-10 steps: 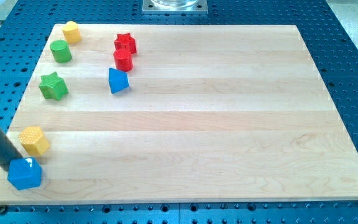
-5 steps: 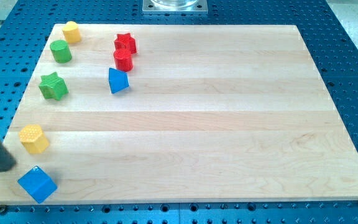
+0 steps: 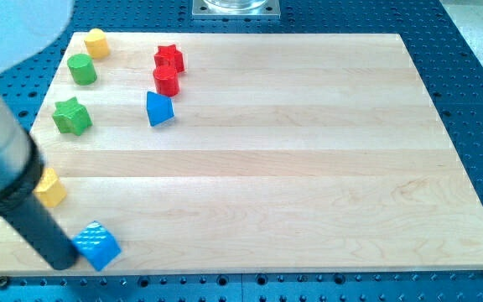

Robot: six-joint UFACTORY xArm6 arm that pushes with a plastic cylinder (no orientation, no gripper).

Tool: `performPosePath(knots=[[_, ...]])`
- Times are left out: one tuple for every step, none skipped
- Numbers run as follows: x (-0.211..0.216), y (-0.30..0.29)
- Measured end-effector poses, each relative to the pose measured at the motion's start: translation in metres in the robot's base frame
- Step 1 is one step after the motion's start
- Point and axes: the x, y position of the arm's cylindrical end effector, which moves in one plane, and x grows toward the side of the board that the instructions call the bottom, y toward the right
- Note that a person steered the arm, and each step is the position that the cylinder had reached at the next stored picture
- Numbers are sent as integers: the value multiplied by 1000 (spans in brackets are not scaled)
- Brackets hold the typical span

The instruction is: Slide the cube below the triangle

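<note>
The blue cube (image 3: pixel 97 245) lies at the view's bottom left of the wooden board (image 3: pixel 309 168), close to the bottom edge, turned corner-on. My tip (image 3: pixel 60 262) is at the cube's left side, touching or nearly touching it. The rod and arm rise up-left from there and fill the view's left edge. The blue triangle (image 3: pixel 158 109) sits well above and right of the cube, in the board's upper left part.
A yellow hexagon (image 3: pixel 52 188) is partly hidden behind the rod, above the cube. A green star (image 3: pixel 72 116), green cylinder (image 3: pixel 82 69), yellow block (image 3: pixel 96 42), red star (image 3: pixel 169 58) and red cylinder (image 3: pixel 167 80) stand at the upper left.
The blue cube has slid right along the bottom edge and rotated. My tip has moved down and right to follow it, and the arm now covers much more of the left side.
</note>
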Motion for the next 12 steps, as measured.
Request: performPosePath(knots=[[-1, 42], [-45, 48], [-61, 46], [-69, 113], [-41, 183], [4, 179], [5, 149], [0, 101], [-23, 75], [-7, 56], [-19, 30], [-76, 30]])
